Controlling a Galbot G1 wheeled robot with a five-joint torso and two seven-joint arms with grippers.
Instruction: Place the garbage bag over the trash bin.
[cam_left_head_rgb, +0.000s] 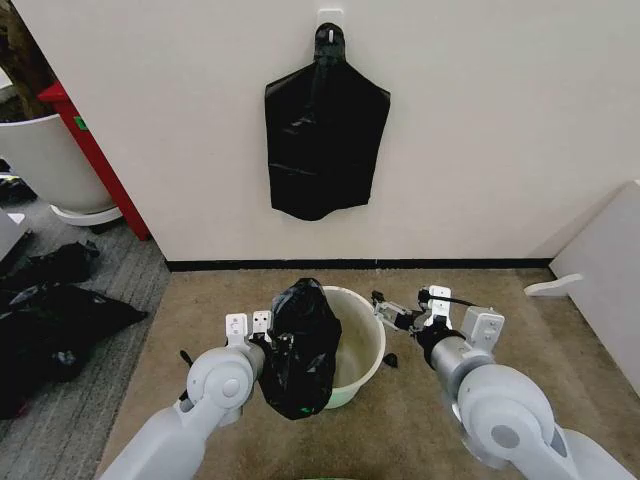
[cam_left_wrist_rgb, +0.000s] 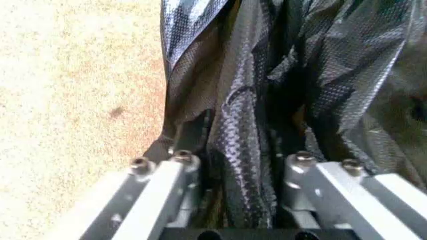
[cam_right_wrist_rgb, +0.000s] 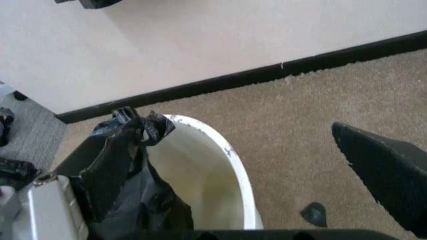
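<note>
The trash bin (cam_left_head_rgb: 357, 345) stood on tan carpet (cam_left_head_rgb: 460, 300) a little way out from the white wall (cam_left_head_rgb: 480, 120), with a black baseboard (cam_left_head_rgb: 450, 264) running behind it. Bare carpet lay open between bin and wall and out to the robot's right, as far as a pale slanted panel (cam_left_head_rgb: 610, 260) at that edge. To the left the carpet gave way to grey flooring littered with dull black plastic heaps (cam_left_head_rgb: 50, 310), beside a large white tub (cam_left_head_rgb: 45, 165) and a red upright (cam_left_head_rgb: 95, 155). A flat black sheaf of bags (cam_left_head_rgb: 325, 140) hung from a hook on the wall above.

The left claw (cam_left_head_rgb: 268, 345) sat at the bin's left rim, clamped onto the garbage bag (cam_left_head_rgb: 302, 350); the left wrist view showed bunched black film (cam_left_wrist_rgb: 247, 150) pinched between its metal fingers (cam_left_wrist_rgb: 167, 180). The bag was glossy, crumpled and gathered into a lump, draped over the left side of the rim and hanging down outside the bin wall, its top peak rising above the rim. The bin's cream interior (cam_right_wrist_rgb: 200, 185) and right rim stayed uncovered.

The right claw (cam_left_head_rgb: 398, 318) hovered just beside the bin's right rim, its fingers spread apart and gripping nothing, one dark finger (cam_right_wrist_rgb: 387, 175) over bare carpet.
</note>
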